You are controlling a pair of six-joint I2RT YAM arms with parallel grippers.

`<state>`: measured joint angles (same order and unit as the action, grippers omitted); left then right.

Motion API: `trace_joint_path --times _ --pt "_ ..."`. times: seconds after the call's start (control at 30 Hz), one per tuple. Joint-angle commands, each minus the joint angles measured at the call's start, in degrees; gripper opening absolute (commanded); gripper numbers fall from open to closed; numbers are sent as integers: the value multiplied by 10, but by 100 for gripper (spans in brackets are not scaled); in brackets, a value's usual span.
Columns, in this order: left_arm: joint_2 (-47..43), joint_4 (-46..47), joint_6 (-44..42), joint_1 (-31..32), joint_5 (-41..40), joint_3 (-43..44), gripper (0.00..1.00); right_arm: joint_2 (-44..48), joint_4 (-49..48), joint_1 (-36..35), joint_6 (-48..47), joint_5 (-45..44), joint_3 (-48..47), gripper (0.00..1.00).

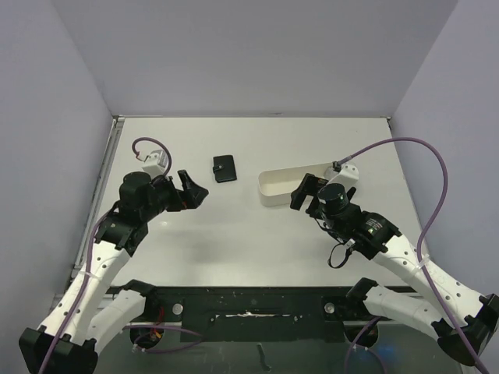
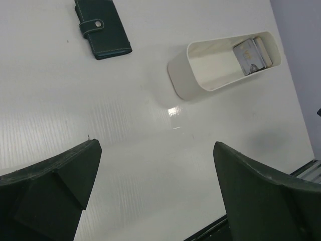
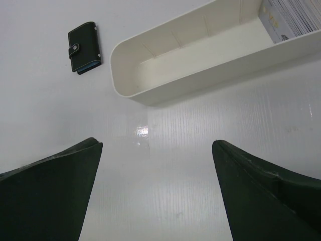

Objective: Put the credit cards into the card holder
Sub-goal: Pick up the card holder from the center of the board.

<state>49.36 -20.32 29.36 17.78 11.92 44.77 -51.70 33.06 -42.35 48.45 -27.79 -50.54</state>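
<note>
From above, a white table (image 1: 234,234) sits between pale grey walls (image 1: 249,54). The closed black card holder (image 1: 224,167) lies flat, left of a white tray (image 1: 273,189). The left gripper (image 1: 193,188) and right gripper (image 1: 302,192) hover empty, jaws apart. From the left wrist, the credit cards (image 2: 252,54) lie at the tray's far end. From the right wrist, the glossy tabletop shows a glare spot.

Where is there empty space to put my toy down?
Biggest bare patch: the near middle of the table, between the left gripper and right gripper. The strip behind the card holder and white tray is bare. Crowded: the gap between holder and tray, and the tray's end with the credit cards.
</note>
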Motion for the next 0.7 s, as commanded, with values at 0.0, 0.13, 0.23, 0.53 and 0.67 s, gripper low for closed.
trace_joint_path --times 0.0,0.13,0.23,0.53,0.67 --pt "-28 44 -3 -4 -5 10 98 11 -29 3 -4 -4 0 98" --pt "-29 46 -8 -4 -35 12 98 11 -30 3 -3 0 1 98" --pt "-6 50 -21 -4 -56 22 97 12 -31 4 -7 0 2 98" --pt "185 40 -19 -27 -158 137 75 17 -44 3 -36 -4 5 98" --pt "295 101 20 -50 -134 173 52 26 -40 2 -41 -10 1 98"
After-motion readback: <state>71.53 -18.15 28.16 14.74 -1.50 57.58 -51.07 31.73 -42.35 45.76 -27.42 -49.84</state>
